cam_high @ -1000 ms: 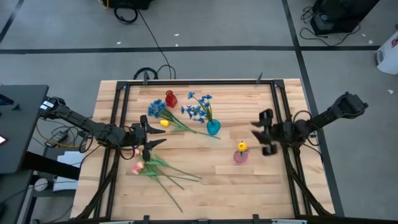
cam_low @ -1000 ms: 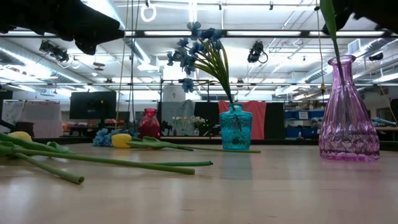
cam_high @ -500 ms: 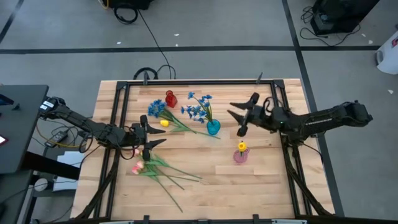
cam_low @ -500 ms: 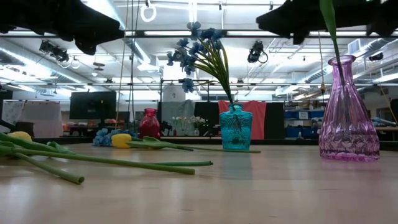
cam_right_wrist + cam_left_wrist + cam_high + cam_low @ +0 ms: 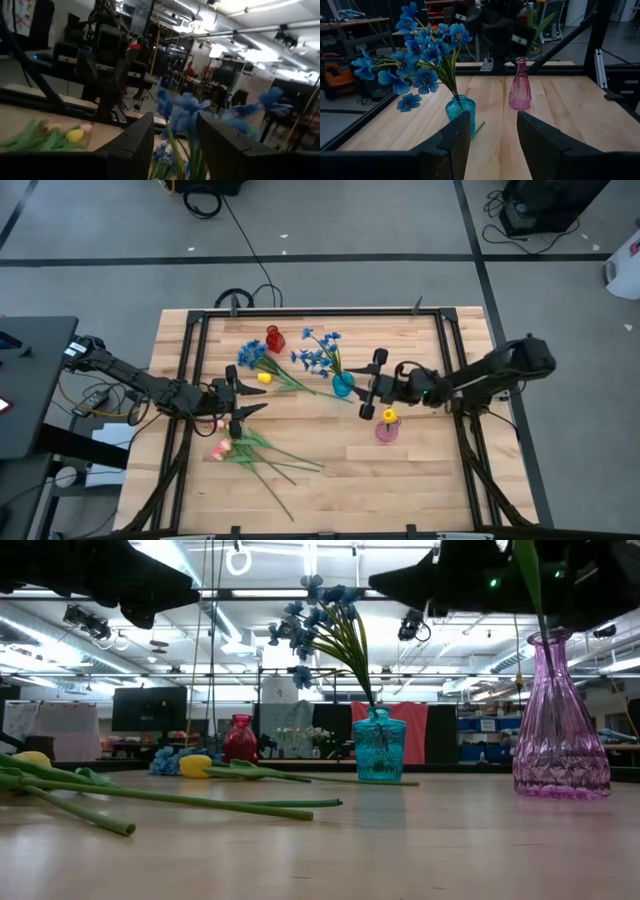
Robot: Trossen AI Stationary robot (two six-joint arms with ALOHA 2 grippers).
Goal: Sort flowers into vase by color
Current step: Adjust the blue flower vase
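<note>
nearest the front edge of the table (image 5: 400, 480): pink tulips (image 5: 222, 448) lying flat at front left, long green stems fanning toward the middle. just behind them, the left gripper (image 5: 238, 401) waiting over the left side, fingers part open and holding nothing.

toward the middle right: a pink vase (image 5: 387, 431) standing upright with 1 yellow tulip (image 5: 389, 416) in it. directly behind it, the right gripper (image 5: 368, 385) reaching in between that vase and the teal vase (image 5: 343, 386), fingers part open with nothing between them, pointed at the blue sprays (image 5: 320, 352) standing in the teal vase.

farther back and left: 1 loose yellow tulip (image 5: 264, 378) and 1 loose blue spray (image 5: 250, 357) lying on the boards, stems crossing toward the teal vase. at the far side, a small red vase (image 5: 274, 339), apparently empty, though hard to confirm from above.

step in hand, by judgement: going for the blue sprays standing in the teal vase. to do it well: go gently among the standing blue blossoms to avoid tipping the teal vase; take hold on the stem partway along, not on the head; close squarely across the stem so it cannot roll out; lift high enough for the long stem to clear the vase rims before swinging over.
</note>
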